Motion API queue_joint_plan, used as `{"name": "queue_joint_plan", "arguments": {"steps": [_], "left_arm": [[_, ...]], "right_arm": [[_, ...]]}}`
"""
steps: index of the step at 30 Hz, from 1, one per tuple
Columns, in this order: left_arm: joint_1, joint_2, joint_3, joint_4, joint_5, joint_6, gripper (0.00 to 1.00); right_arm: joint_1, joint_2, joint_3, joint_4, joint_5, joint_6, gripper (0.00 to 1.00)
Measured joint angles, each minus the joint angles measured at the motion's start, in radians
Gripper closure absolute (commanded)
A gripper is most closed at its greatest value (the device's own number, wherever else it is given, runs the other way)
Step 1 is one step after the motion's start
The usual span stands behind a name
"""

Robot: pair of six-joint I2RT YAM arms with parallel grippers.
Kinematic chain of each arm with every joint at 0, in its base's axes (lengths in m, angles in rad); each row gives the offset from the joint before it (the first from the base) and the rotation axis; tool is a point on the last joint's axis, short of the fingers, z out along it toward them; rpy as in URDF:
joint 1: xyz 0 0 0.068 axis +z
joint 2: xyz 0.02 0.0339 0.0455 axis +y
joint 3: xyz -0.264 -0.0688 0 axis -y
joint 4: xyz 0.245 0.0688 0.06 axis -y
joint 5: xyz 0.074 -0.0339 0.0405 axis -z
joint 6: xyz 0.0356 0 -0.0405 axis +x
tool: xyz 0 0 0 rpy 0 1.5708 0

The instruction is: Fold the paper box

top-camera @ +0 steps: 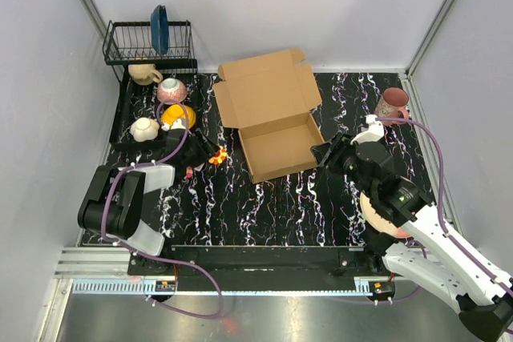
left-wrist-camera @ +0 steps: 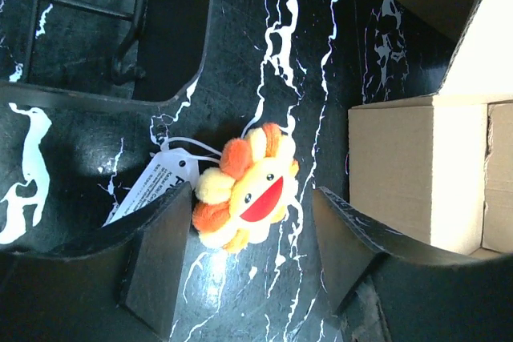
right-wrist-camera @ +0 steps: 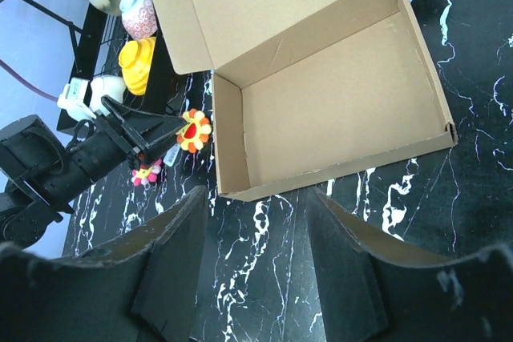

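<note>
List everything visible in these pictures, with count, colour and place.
box: one, brown cardboard, middle of the table, lid flap open
flower toy: one, orange and yellow, left of the box
small toy: one, pink, just beside the flower toy
rack: one, black wire, far left corner
plate: one, blue, standing in the rack
crockery: four pieces, cream, pink, yellow, white, on the tray
tray: one, black, in front of the rack
mug: one, pink, far right
round thing: one, peach, mostly hidden under the right arm
table: one, black with white veins
left gripper: open, around the flower toy
right gripper: open, empty, near the box's right side
</note>
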Motion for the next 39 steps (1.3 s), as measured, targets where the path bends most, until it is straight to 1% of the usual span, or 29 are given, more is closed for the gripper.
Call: {"name": "queue_joint_plan", "arguments": {"steps": [3,6,7,10,11,15,16,17,20,21,24,27,30,36,39], "left_arm": [[0.001,0.01,0.0,0.01,-0.001,-0.001,0.34],[0.004,0.009,-0.007,0.018,-0.004,-0.001,0.38],[0.005,0.01,-0.007,0.018,-0.003,0.0,0.44],[0.006,0.02,-0.007,0.038,0.003,-0.01,0.55],[0.007,0.03,-0.007,0.052,0.009,-0.013,0.62],[0.007,0.071,-0.012,0.092,0.029,-0.027,0.72],[0.008,0.073,-0.018,0.101,0.037,-0.032,0.74],[0.008,0.073,-0.021,0.11,0.041,-0.034,0.79],[0.008,0.073,-0.027,0.129,0.048,-0.036,0.86],[0.008,0.073,-0.027,0.13,0.05,-0.038,0.91],[0.008,0.069,-0.031,0.127,0.054,-0.04,0.97],[0.008,0.028,-0.036,0.108,0.061,-0.038,1.0],[0.008,-0.076,-0.04,0.068,0.064,-0.03,1.0],[0.006,-0.332,-0.036,0.012,0.079,-0.02,1.0],[-0.011,-0.41,-0.003,-0.017,0.084,-0.027,1.0]], "right_arm": [[0.0,0.002,-0.003,0.001,0.0,0.0,0.41],[0.0,0.004,-0.011,0.001,0.0,-0.001,0.41],[0.0,0.004,-0.014,0.002,0.0,-0.001,0.41],[0.0,0.006,-0.026,0.007,0.0,0.0,0.41],[0.0,0.006,-0.029,0.008,0.0,-0.001,0.42],[0.0,0.003,-0.038,0.011,0.002,-0.001,0.42],[0.0,0.001,-0.039,0.011,0.002,-0.001,0.42],[0.0,-0.001,-0.04,0.011,0.003,-0.002,0.41],[0.0,-0.004,-0.04,0.011,0.006,-0.002,0.41],[0.0,-0.003,-0.04,0.011,0.006,-0.002,0.41],[0.0,-0.002,-0.04,0.011,0.006,-0.002,0.42],[0.0,-0.003,-0.041,0.012,0.006,-0.002,0.42],[0.0,-0.003,-0.041,0.012,0.006,-0.005,0.42],[0.0,-0.003,-0.041,0.013,0.007,-0.011,0.42],[0.0,-0.004,-0.041,0.013,0.01,-0.019,0.42]]}}
